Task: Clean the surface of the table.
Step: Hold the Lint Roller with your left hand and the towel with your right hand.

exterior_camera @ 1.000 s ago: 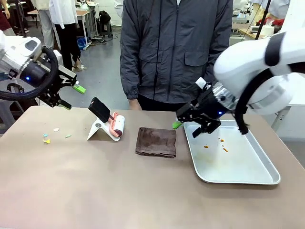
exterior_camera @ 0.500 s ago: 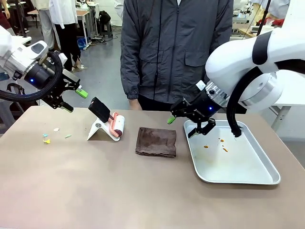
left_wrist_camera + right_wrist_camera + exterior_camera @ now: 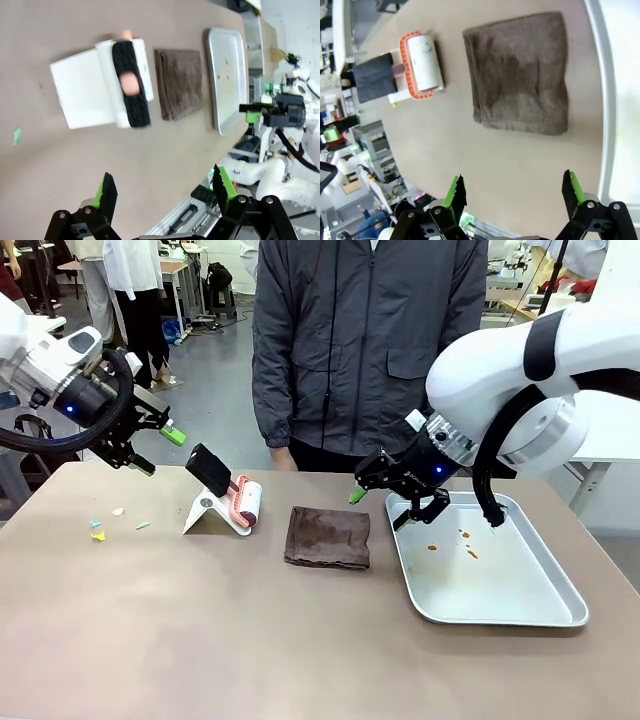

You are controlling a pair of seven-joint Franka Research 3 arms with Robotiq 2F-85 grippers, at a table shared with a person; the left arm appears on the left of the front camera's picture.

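The taupe-brown table [image 3: 250,640] bears small paper scraps [image 3: 100,530] near its left end. A folded brown cloth [image 3: 327,537] lies in the middle, and a lint roller [image 3: 235,498] with a black handle rests on a white stand. My left gripper [image 3: 157,448] hangs open in the air above the table's far left edge; its wrist view looks down on the roller [image 3: 130,82] and cloth [image 3: 181,82]. My right gripper [image 3: 378,508] is open between the cloth and the tray, and the cloth [image 3: 522,75] lies ahead of its fingers.
A shiny metal tray [image 3: 490,580] with several orange crumbs [image 3: 450,540] sits at the right. A person in a dark grey jacket [image 3: 365,350] stands at the far edge. The near half of the table is bare.
My right gripper has swung left from over the tray's corner toward the cloth. My left gripper has shifted slightly right and down. Both stay open.
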